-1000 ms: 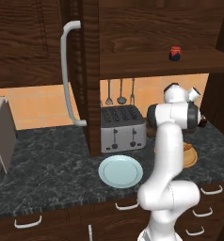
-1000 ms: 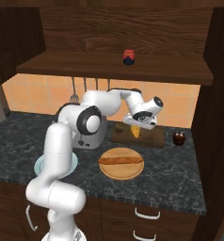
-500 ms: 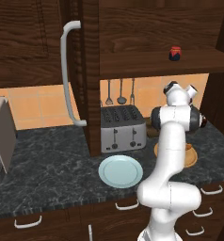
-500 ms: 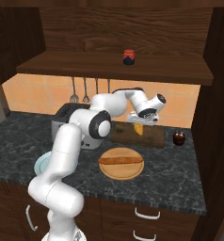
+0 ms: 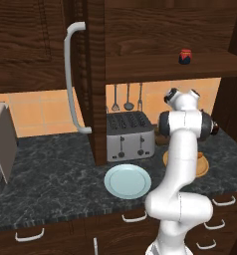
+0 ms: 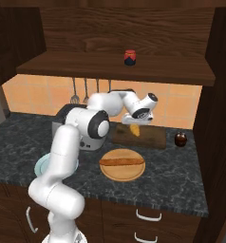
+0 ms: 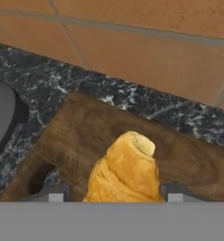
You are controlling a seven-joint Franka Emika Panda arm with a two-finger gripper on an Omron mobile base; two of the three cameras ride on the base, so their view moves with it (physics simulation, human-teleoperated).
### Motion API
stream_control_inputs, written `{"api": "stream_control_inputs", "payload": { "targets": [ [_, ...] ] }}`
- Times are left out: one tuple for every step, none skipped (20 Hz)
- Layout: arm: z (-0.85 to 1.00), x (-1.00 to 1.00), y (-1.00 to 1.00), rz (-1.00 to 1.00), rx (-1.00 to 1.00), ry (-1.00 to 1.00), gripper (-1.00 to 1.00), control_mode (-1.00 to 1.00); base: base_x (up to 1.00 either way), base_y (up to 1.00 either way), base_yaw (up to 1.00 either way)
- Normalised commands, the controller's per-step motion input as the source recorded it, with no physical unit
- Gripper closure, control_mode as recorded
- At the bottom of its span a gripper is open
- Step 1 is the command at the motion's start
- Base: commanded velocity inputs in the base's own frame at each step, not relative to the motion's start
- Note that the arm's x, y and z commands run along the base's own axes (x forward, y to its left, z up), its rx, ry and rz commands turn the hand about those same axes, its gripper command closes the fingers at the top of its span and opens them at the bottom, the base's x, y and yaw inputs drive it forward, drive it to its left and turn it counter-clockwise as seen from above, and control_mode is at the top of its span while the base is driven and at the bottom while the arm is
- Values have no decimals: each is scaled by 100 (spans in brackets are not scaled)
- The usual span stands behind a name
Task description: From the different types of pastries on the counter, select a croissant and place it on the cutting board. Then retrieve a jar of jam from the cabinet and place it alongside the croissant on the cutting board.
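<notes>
Plump golden-orange croissant held over cutting board.

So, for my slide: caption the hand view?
Croissant between the end effector fingertips, over the cutting board.

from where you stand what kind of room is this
A rendered home kitchen, most likely: a silver slotted toaster on a dark speckled stone counter, hanging metal utensils against orange tiles, and a dark wood wall cabinet.
</notes>
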Motion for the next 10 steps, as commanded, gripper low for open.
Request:
{"api": "stream_control_inputs", "payload": {
  "targets": [
    [16, 18, 0, 3, -10, -19, -100, -100, 0, 0, 0],
    [31, 26, 0, 3, -12, -20, -100, -100, 0, 0, 0],
    [38, 10, 0, 4, -15, -27, -100, -100, 0, 0, 0],
    [16, 0, 0, 7, -11, -27, -100, -100, 0, 0, 0],
    [37, 0, -5, 4, -7, -28, -100, -100, 0, 0, 0],
    [53, 0, -16, 7, -5, -26, -100, -100, 0, 0, 0],
    [47, 0, -19, 6, -10, -31, -100, -100, 0, 0, 0],
    [59, -34, -18, 1, -13, -40, -100, -100, 0, 0, 0],
    [62, -73, -28, 0, -13, -49, -100, -100, 0, 0, 0],
    [74, -81, -36, 0, -12, -51, -100, -100, 0, 0, 0]
  ]
}}
